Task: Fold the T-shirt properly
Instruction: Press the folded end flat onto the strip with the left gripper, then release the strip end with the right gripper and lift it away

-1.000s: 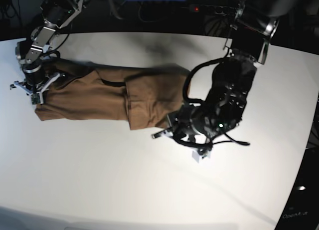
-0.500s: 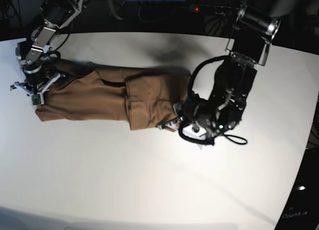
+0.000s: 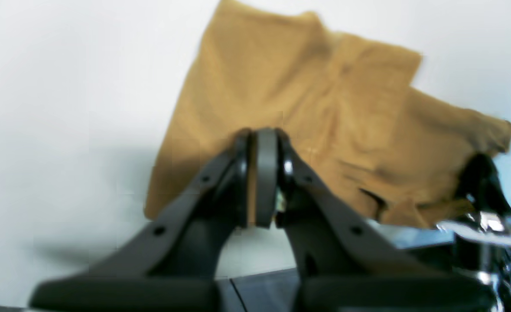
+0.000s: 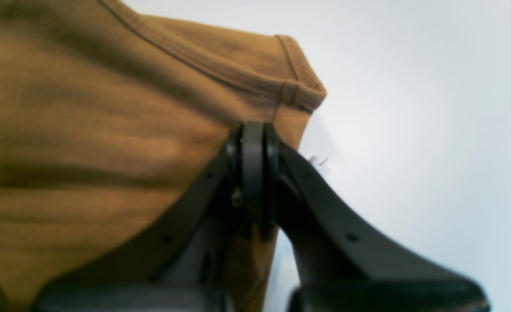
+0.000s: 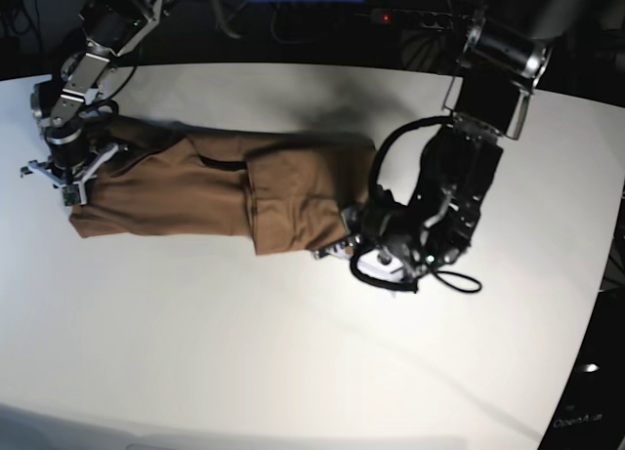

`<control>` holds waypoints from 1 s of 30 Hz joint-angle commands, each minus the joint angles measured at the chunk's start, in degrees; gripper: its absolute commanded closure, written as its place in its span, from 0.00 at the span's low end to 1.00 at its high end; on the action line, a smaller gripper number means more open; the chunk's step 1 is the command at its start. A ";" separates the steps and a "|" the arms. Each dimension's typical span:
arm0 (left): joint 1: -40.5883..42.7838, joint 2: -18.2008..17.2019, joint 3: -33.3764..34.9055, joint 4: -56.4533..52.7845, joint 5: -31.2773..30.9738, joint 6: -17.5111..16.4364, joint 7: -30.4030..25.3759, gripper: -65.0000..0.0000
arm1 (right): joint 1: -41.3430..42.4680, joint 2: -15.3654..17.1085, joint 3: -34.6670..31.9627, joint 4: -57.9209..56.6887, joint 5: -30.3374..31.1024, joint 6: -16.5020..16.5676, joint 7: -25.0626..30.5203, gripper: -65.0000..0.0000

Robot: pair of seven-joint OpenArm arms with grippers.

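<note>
white desk (image 5: 293,352), brown t-shirt (image 5: 215,191) lying flat.
left tool (image 3: 262,173) clenched empty above it; right tool (image 4: 253,173) clenched at its corner.

The T-shirt (image 5: 220,191) is a plain tan-brown with no print, reading golden ochre in the wrist views, its stitched hem a darker brown line. The desk (image 5: 293,362) beneath is plain white with soft grey shadows. The left gripper's fingers (image 3: 266,173) are matte black with grey pads; the right gripper's fingers (image 4: 253,173) are likewise black and grey. The arms are black, with silver metal parts.
</note>
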 commanded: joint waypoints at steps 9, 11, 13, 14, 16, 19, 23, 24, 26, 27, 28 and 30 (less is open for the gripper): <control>-1.72 0.79 3.85 -2.88 3.05 -0.12 -5.77 0.96 | -0.34 -0.34 -0.28 -0.53 -3.22 2.59 -4.42 1.00; -1.81 0.88 3.85 -4.11 3.14 -0.12 -5.86 0.96 | -0.34 -0.25 -0.28 -0.53 -3.22 2.59 -4.42 1.00; -1.81 0.88 3.85 -5.08 3.14 -0.12 -7.09 0.96 | -0.34 -0.16 -0.19 -0.35 -3.22 2.59 -4.42 1.00; -1.81 0.88 3.94 -5.43 3.14 -0.12 -8.23 0.96 | -0.34 -0.16 -0.19 -0.26 -3.22 2.59 -4.42 1.00; -1.63 0.71 4.02 -5.70 2.96 -0.12 -9.90 0.96 | -0.25 -0.07 -0.19 -0.09 -3.22 2.59 -4.42 1.00; -1.54 0.44 6.75 -5.78 3.05 -0.12 -10.69 0.96 | -0.25 -0.07 -0.19 -0.09 -3.22 2.59 -4.42 1.00; -1.54 0.79 9.03 -5.78 2.87 -0.12 -11.31 0.96 | -0.16 -0.07 -0.19 0.09 -3.22 2.59 -4.42 1.00; -1.54 0.79 9.12 -5.78 2.78 -0.12 -11.92 0.96 | 0.02 -0.07 -0.19 0.62 -3.22 2.59 -4.42 1.00; -1.46 0.79 9.21 -5.78 2.78 -0.12 -13.15 0.96 | 0.10 -0.07 -0.19 1.67 -3.22 2.59 -4.42 1.00; -1.46 0.88 9.83 -5.70 2.78 -0.12 -13.68 0.96 | 0.10 -0.07 -0.19 1.76 -3.22 2.59 -4.42 1.00; -1.46 0.88 11.14 -5.70 2.78 -0.12 -13.86 0.96 | 0.10 -0.07 -0.19 1.76 -3.22 2.59 -4.42 1.00; -1.46 0.88 12.73 -5.70 2.96 -1.39 -13.86 0.97 | 0.10 -0.07 -0.19 1.76 -3.22 2.59 -4.42 1.00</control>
